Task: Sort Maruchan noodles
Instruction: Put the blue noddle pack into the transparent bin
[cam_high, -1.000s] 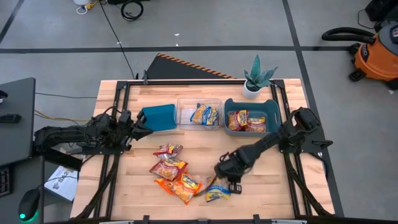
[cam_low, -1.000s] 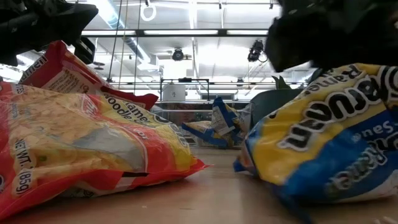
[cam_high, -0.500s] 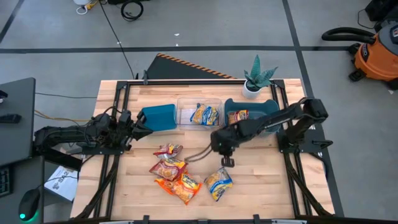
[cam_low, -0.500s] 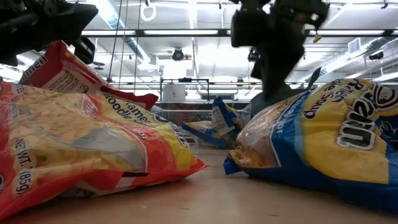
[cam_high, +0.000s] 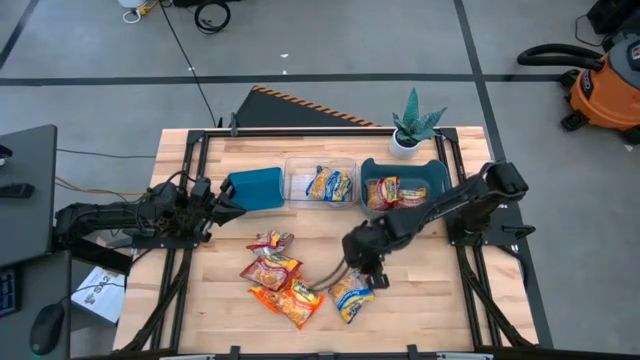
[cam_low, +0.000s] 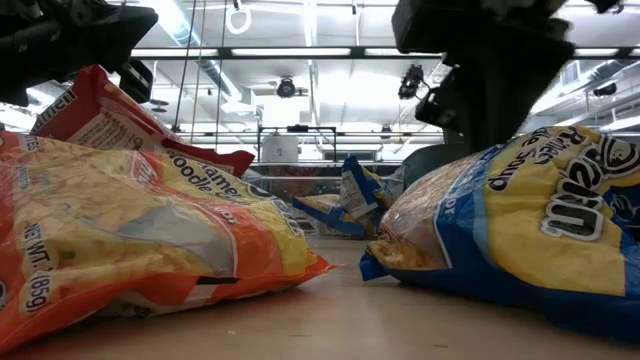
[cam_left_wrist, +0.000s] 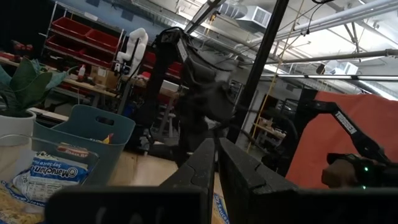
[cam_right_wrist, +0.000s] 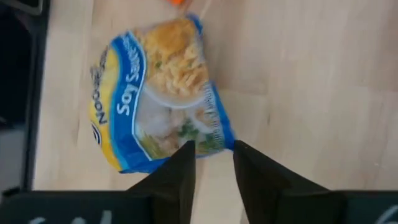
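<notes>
A blue-and-yellow noodle packet (cam_high: 350, 297) (cam_right_wrist: 158, 93) lies flat on the wooden table (cam_high: 430, 290), near its front middle. My right gripper (cam_high: 372, 280) (cam_right_wrist: 211, 157) hangs open just over this packet's edge. To the left lies a loose heap of packets: two red ones (cam_high: 270, 241) and an orange one (cam_high: 270, 268) (cam_high: 292, 298). More packets lie in the clear bin (cam_high: 320, 165) and the blue-grey bin (cam_high: 432, 172). My left gripper (cam_high: 230, 205) (cam_left_wrist: 216, 163) waits shut at the table's left, beside a teal bin (cam_high: 255, 188). My right gripper comes from above, pointing down, with its two fingers (cam_right_wrist: 180, 171) either side of one end edge (cam_right_wrist: 211, 144) of the blue-and-yellow packet. I cannot tell whether they touch it. The packet lies flat on the table.
A potted plant (cam_high: 412, 125) stands at the far right corner behind the bins. The three bins line the table's far half. Bare wood shows to the right of the blue-and-yellow packet and along the near edge.
My right gripper rose and swung toward the far edge, then came back down over the blue-and-yellow packet. The packet has shifted a little toward the far edge and turned about on the table.
</notes>
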